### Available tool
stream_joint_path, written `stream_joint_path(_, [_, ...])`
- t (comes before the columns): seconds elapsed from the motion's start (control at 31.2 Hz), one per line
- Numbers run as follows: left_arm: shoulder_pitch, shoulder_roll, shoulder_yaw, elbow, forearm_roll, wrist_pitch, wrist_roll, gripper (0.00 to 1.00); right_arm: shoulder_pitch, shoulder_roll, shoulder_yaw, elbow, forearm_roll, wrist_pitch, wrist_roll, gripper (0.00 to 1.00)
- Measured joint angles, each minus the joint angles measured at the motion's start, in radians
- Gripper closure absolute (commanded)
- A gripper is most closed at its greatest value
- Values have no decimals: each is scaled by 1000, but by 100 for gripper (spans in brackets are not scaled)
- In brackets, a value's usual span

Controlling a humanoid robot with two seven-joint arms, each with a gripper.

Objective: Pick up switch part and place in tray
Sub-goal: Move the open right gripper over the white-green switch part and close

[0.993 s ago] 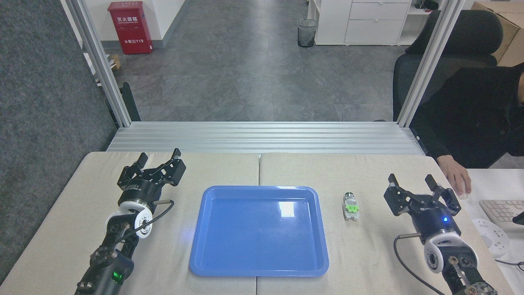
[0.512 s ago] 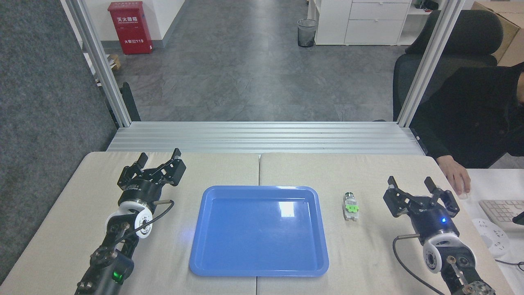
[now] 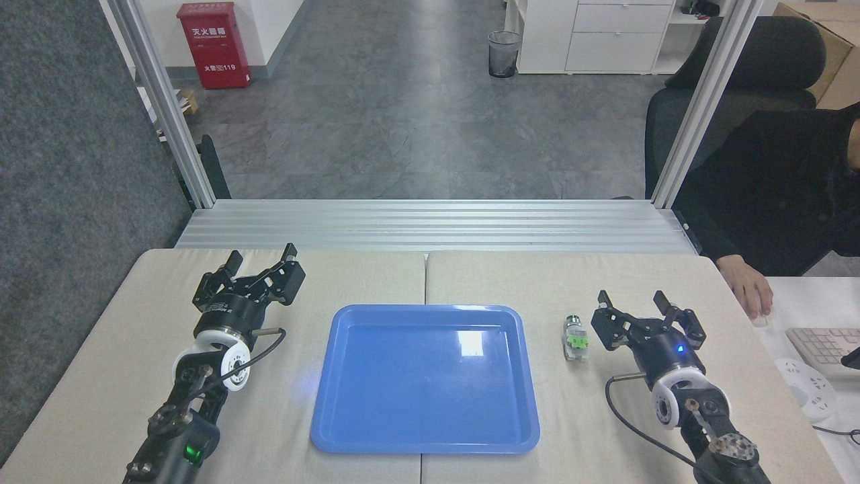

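Bare desk point(image 3: 605, 403) surrounds the switch part point(image 3: 576, 339). The tray point(image 3: 424, 440) lies near its left; the right gripper point(image 3: 631, 300) stands just beside its right.

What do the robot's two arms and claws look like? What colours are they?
Both are mostly black metal. The left gripper and right gripper each have two stubby black fingers on a round black body, joined to the arm by a white ring. A thin black cable loops beside each wrist. The right one shows a small blue light; the left arm has a green one lower down.

Red cabinet point(image 3: 213, 44), wastebasket point(image 3: 503, 53), keyboard point(image 3: 821, 349)
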State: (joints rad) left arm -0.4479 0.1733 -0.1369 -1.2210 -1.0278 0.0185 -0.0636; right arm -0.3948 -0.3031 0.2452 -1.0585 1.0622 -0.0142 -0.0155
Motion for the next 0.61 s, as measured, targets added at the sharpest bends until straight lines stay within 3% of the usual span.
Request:
stream_joint_path(0.35, [0, 0, 0, 0, 0, 0, 0, 0, -73, 77, 76, 183, 3, 3, -5, 4])
stream_joint_path(0.61, [0, 0, 0, 0, 0, 0, 0, 0, -90, 116, 116, 282, 4, 10, -5, 18])
